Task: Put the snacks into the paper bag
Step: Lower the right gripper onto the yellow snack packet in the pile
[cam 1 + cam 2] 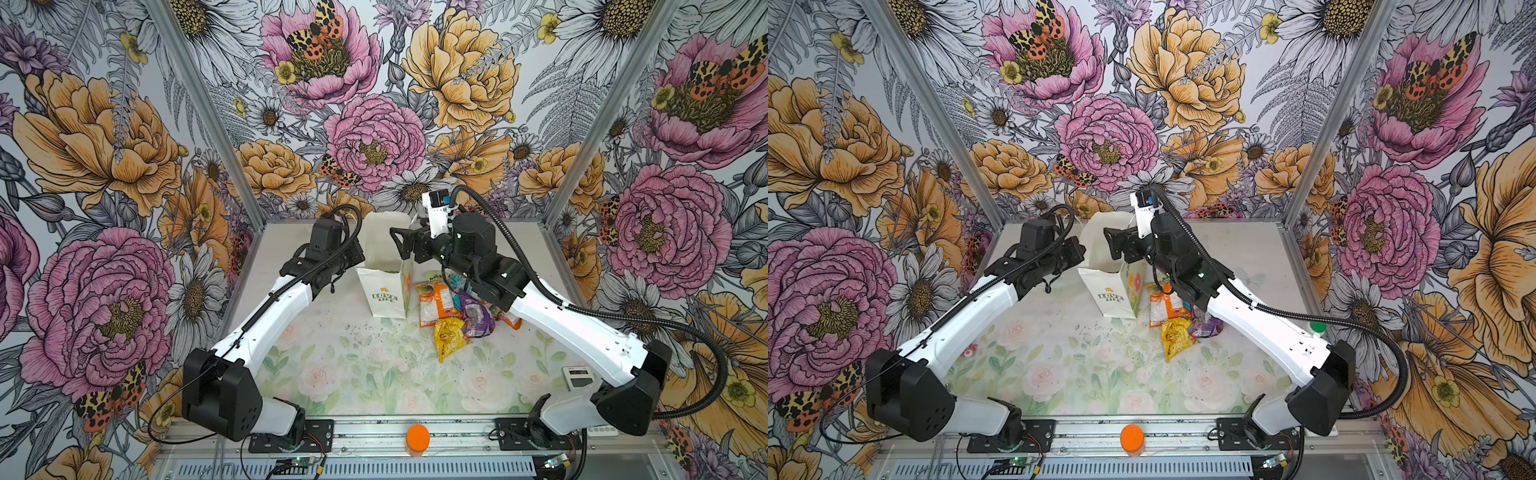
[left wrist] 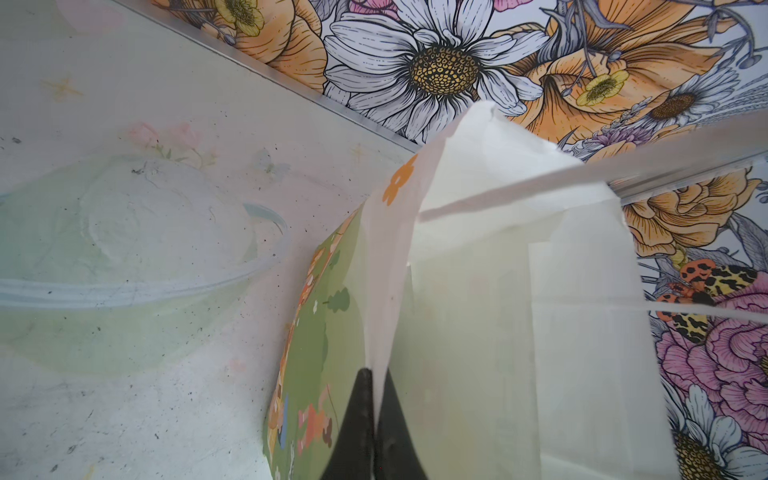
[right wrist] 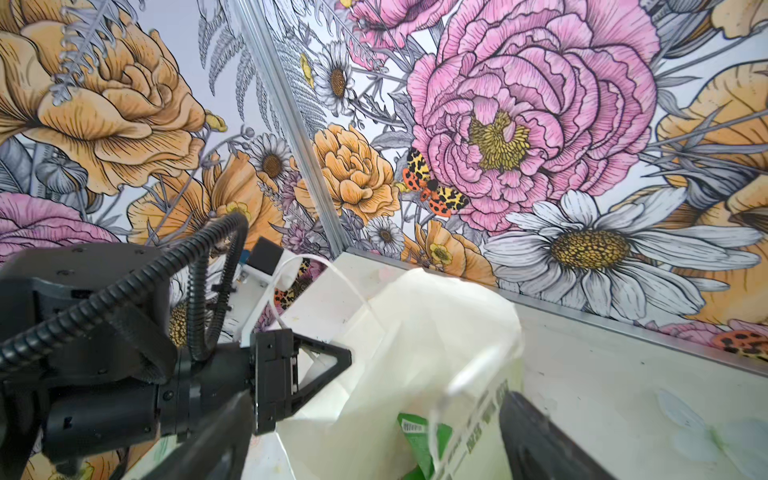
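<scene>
In both top views the upright white paper bag (image 1: 384,297), with "LOVE LIFE" printed on its narrow side, stands open-mouthed on the pale flower-printed desk (image 1: 353,365). The left gripper (image 1: 360,258) meets the bag's left rim, mostly hidden behind its own wrist. The right gripper (image 1: 397,243) hangs over the bag's mouth at its right rim. The snacks lie heaped on the desk just right of the bag. An orange-and-white crinkly plastic packet (image 1: 440,305) is nearest the bag, a yellow plastic packet (image 1: 446,338) lies in front of it, and a purple plastic packet (image 1: 478,318) sits farther right, partly under the right arm. A round orange cap (image 1: 417,436) sits on the front rail, well in front of the bag.

In the left wrist view the left gripper (image 2: 374,386) has its jaws pressed together on the bag's thin paper wall at the rim. The green flowered face is on one side and the white inside on the other. A pale green rounded shape is printed on the desk near the flowered face.

In the right wrist view the right gripper (image 3: 380,399) is spread wide above the bag's mouth and grips nothing. A green plastic packet (image 3: 419,436) lies inside the bag. The left gripper (image 3: 340,361) pinches the bag's rim beside a white cord handle (image 3: 340,270).
</scene>
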`<action>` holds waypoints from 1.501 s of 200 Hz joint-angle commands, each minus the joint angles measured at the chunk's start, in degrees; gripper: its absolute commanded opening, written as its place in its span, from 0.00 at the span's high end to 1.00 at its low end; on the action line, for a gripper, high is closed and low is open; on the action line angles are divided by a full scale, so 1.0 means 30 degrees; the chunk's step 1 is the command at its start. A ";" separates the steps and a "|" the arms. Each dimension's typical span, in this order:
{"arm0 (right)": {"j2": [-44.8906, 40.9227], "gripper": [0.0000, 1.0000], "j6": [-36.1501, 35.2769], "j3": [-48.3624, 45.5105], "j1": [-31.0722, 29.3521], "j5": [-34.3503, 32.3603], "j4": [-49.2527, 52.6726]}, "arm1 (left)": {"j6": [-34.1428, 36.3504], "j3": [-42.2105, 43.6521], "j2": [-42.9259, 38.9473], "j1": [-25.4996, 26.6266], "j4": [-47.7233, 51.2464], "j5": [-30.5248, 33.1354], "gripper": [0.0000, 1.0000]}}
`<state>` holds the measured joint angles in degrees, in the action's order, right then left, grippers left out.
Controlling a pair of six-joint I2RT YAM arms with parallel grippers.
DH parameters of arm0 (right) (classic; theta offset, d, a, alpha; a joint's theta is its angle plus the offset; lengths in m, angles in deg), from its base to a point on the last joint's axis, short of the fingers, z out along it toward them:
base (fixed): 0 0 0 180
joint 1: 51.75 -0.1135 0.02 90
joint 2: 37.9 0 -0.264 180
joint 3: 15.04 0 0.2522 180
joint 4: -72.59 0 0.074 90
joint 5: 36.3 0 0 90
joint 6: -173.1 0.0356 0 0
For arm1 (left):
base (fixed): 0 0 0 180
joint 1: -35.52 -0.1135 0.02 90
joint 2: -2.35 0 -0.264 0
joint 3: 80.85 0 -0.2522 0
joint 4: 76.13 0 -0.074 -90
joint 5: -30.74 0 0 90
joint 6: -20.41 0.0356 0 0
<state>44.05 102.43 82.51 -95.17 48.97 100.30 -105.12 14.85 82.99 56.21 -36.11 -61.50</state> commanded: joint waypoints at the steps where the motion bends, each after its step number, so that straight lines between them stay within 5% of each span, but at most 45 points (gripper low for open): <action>1: -0.1361 0.06 -0.0435 -0.0802 0.0191 -0.1363 0.2144 | 0.0150 -0.0583 -0.0052 0.0224 0.0577 0.0844 1.00; 44: -0.4029 0.06 0.0610 -0.3836 0.0235 -0.3273 0.4989 | 0.0180 -0.0749 0.0189 0.0308 0.0564 0.0882 1.00; 110: -0.6546 0.00 0.4244 -0.8949 0.0235 -0.2756 0.8807 | 0.0212 -0.1149 0.0596 0.0471 0.0738 0.0713 1.00; 167: -0.5050 0.00 0.5391 -1.1270 0.0132 -0.2066 0.9433 | 0.0298 -0.1490 0.1141 0.0604 0.0804 0.0391 1.00; 300: -0.0437 0.00 0.4161 -1.1105 -0.1493 -0.3341 0.8239 | 0.0498 -0.1651 0.1303 0.0707 0.0894 0.0057 1.00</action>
<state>41.27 115.56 48.48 -99.28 41.17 127.45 -105.03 11.22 86.16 57.80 -34.60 -60.21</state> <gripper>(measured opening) 0.998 0.044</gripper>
